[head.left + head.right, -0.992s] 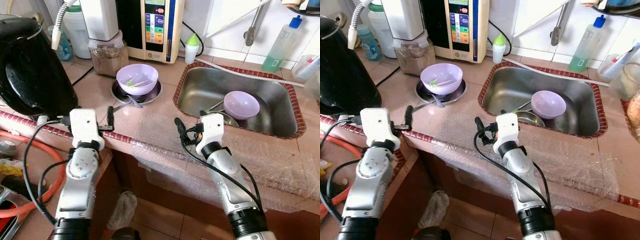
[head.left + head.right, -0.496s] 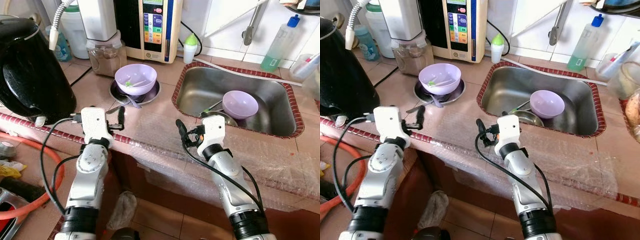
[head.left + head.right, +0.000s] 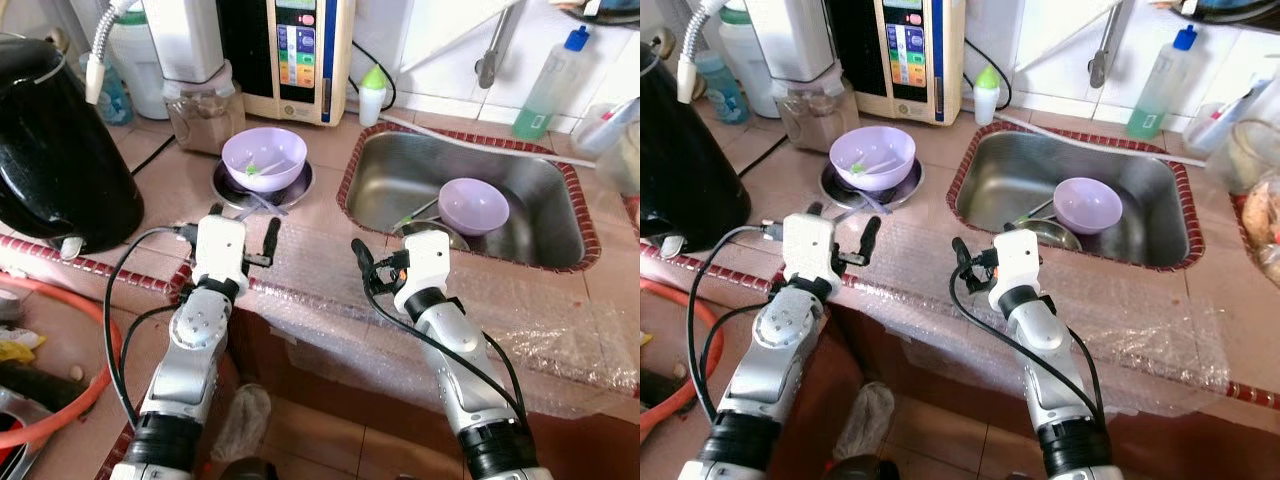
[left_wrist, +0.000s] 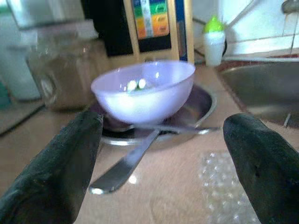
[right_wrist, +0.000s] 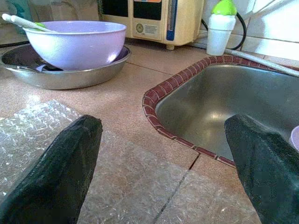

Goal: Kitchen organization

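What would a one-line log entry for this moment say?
left claw: open, facing purple bowl on steel plate | right claw: open, near sink

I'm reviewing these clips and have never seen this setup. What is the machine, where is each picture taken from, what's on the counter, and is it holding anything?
This is a humanoid robot with two silver arms, each ending in a tool with two black fingers. The two wide pictures come from cameras in its head, looking down at a kitchen counter. The two close pictures come from cameras on its wrists, looking out between each tool's fingers.

The left tool hangs open before a purple bowl that sits in a steel dish, a spoon lying beside it. The right tool is open over a sheet of bubble wrap near the sink. A second purple bowl sits in the sink. A black kettle stands far left. Neither tool holds anything.
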{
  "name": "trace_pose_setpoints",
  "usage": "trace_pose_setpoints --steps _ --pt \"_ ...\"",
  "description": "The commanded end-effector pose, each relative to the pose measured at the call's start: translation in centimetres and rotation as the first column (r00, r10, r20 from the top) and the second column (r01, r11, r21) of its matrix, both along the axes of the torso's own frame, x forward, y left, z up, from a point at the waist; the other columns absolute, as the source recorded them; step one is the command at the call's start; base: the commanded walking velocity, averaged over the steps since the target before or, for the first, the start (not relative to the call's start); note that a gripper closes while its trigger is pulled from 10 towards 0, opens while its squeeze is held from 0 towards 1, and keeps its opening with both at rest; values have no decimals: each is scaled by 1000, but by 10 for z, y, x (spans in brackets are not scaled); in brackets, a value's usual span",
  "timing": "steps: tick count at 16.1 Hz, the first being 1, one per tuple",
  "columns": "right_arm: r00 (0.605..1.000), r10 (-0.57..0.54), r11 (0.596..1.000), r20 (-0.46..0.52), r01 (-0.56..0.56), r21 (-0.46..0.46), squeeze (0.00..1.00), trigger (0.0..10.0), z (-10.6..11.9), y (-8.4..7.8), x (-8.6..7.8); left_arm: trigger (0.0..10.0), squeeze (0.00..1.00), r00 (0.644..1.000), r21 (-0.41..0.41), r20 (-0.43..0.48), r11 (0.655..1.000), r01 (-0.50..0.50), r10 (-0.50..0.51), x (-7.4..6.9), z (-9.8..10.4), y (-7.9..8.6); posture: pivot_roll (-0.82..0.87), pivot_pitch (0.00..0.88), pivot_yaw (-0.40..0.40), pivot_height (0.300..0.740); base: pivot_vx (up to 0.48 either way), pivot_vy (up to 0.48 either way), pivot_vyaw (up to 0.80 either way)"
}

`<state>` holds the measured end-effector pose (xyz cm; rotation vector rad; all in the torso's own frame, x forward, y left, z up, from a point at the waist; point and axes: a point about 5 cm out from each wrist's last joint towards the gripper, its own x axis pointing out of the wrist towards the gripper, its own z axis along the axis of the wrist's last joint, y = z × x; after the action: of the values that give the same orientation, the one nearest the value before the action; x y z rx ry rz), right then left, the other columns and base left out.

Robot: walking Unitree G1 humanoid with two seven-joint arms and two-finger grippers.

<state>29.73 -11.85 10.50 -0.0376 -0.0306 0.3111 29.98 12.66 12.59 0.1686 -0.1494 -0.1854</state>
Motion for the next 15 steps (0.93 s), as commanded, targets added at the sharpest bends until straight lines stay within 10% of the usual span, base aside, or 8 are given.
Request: trace_pose_setpoints --steps 1,15 --pt "1000 3 1000 16 -3 -6 0 10000 3 1 0 10000 0 1000 47 22 999 19 -20 -3 0 -2 -1 0 40 740 0 0 0" --pt "999 -37 999 6 37 -19 0 10000 6 -17 -17 10000 0 989 15 145 1000 -26 23 23 37 4 -64 50 36 740 0 0 0"
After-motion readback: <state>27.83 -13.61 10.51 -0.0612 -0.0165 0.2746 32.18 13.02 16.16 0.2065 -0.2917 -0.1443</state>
